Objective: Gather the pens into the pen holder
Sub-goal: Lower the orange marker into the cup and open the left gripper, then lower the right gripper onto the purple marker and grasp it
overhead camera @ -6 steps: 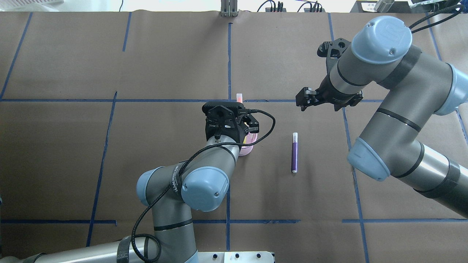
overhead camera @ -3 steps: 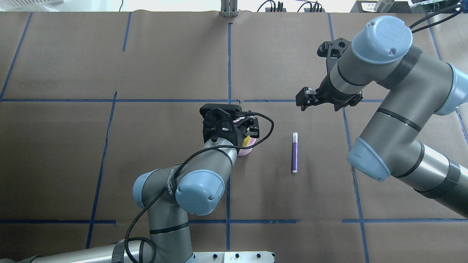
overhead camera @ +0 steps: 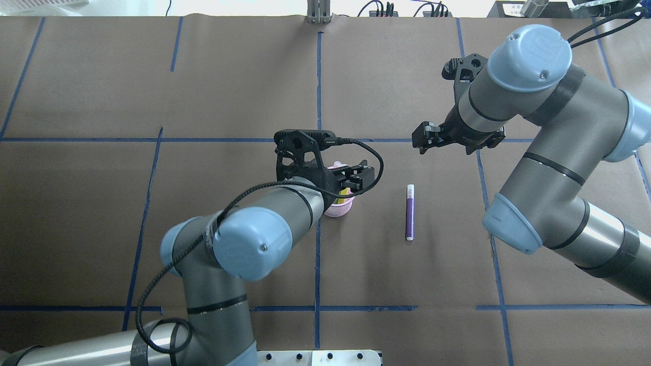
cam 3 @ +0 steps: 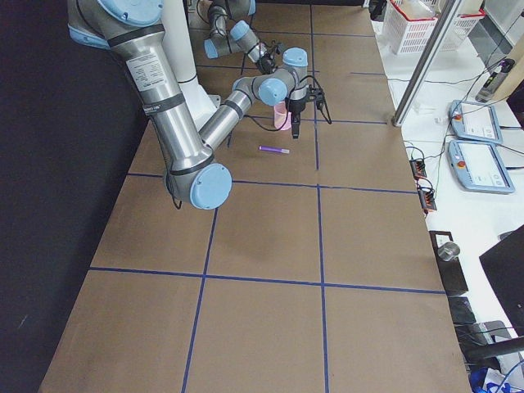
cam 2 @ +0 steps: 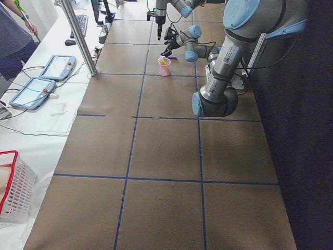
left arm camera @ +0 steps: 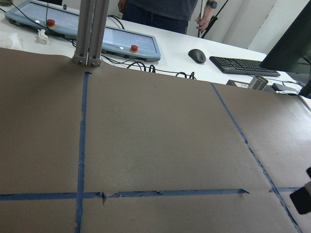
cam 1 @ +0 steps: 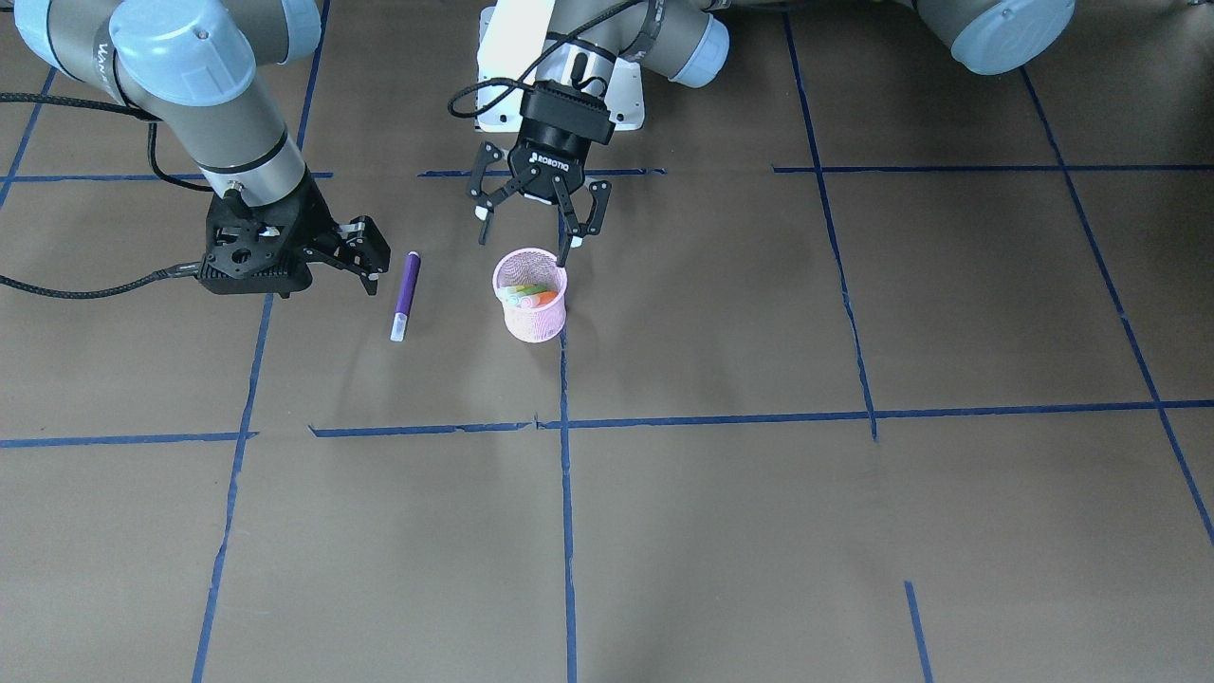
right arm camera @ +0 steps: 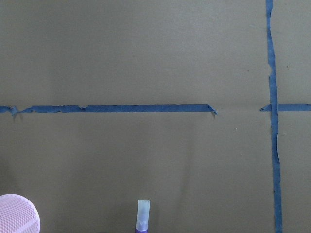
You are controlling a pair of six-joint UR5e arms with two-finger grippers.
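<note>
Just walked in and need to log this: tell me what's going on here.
Two arms are collecting pens into a pink holder. The left gripper hangs open just above the holder, which has the green pen and the orange pen inside. The purple pen lies on the table beside the holder, not yet picked up. The right gripper hovers open close to it, touching nothing.
</note>
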